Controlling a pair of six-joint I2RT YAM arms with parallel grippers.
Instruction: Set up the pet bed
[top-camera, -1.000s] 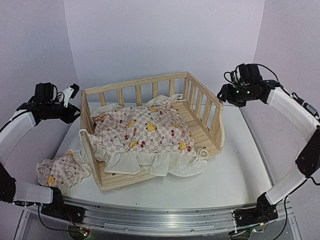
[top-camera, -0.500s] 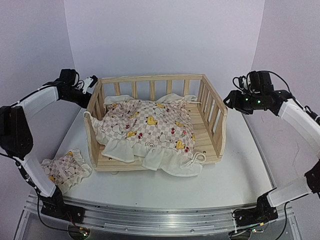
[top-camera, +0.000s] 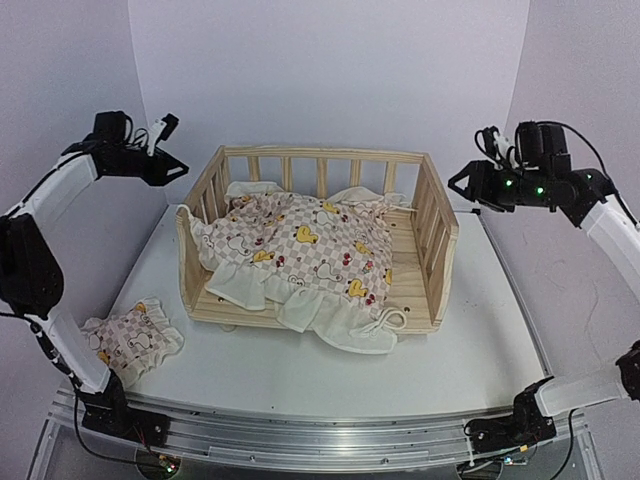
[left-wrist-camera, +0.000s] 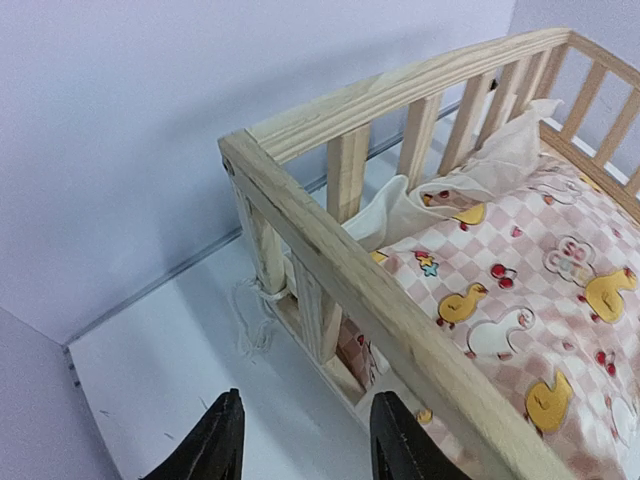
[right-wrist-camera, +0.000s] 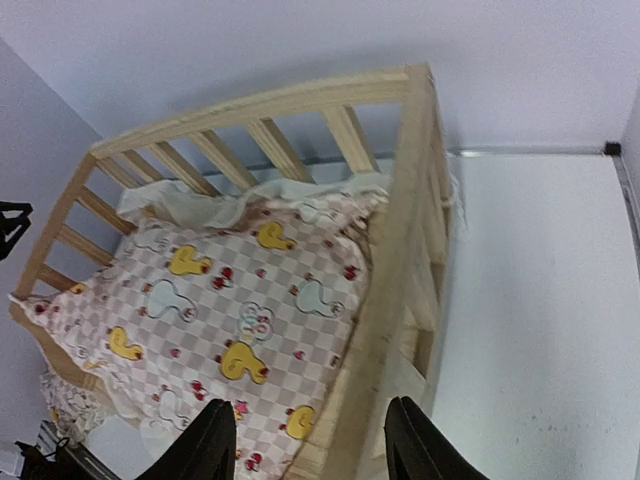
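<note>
While pet bed (top-camera: 322, 156) is seen in middle of frame on white surface (top-camera: 480, 340), checked cushion (top-camera: 300, 250) is laid inside it, frill hung over low front edge. Left hand (top-camera: 172, 166), upper left, is held half open, nothing gripped, near bed's corner. Right hand (top-camera: 462, 184), upper right, is held half open, nothing gripped, apart from rail. Small matching pillow (top-camera: 130, 342) is seen lower left.

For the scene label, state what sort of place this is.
Probably a robot test cell in a lab, not a home: plain pale walls box in a white table, a metal mounting rail runs along its near edge, and the pet bed sits staged on it.
</note>
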